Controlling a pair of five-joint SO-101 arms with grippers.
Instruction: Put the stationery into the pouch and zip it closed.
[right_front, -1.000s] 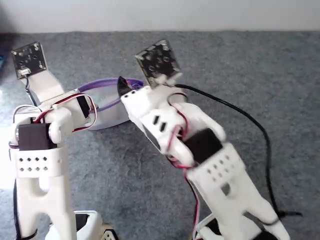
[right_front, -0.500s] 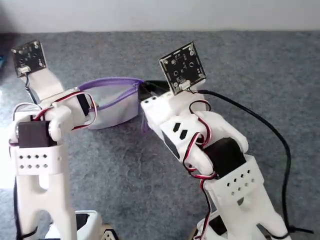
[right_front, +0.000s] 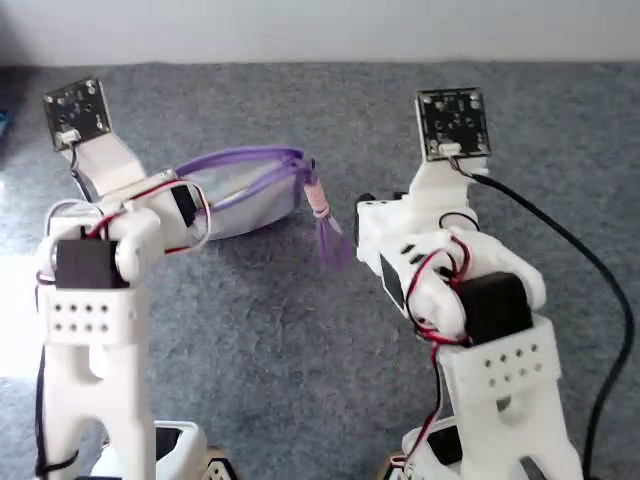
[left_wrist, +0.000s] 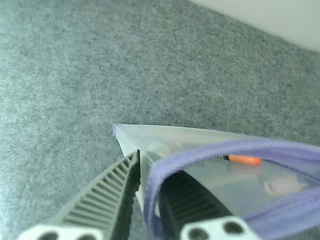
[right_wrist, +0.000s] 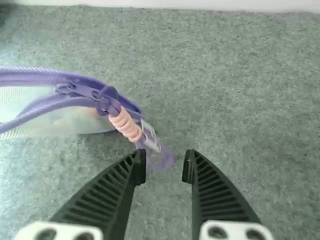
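Pouch (right_front: 240, 190) corner sits clamped in left tool (left_wrist: 145, 167), right tool (right_wrist: 164, 162) parted beside its tassel (right_front: 333, 243)

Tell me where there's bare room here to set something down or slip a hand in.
Free: the mat between the two arm bases, nearer than the pouch; the far strip between pouch and wall. Crowded: around the zipper tassel, close to the open right fingers, and where the left fingers clamp the pouch. A cable crosses the right side.

1 pouch (right_front: 245, 195), 1 tassel (right_front: 330, 238) and 2 grippers (right_wrist: 164, 160) (left_wrist: 146, 167).
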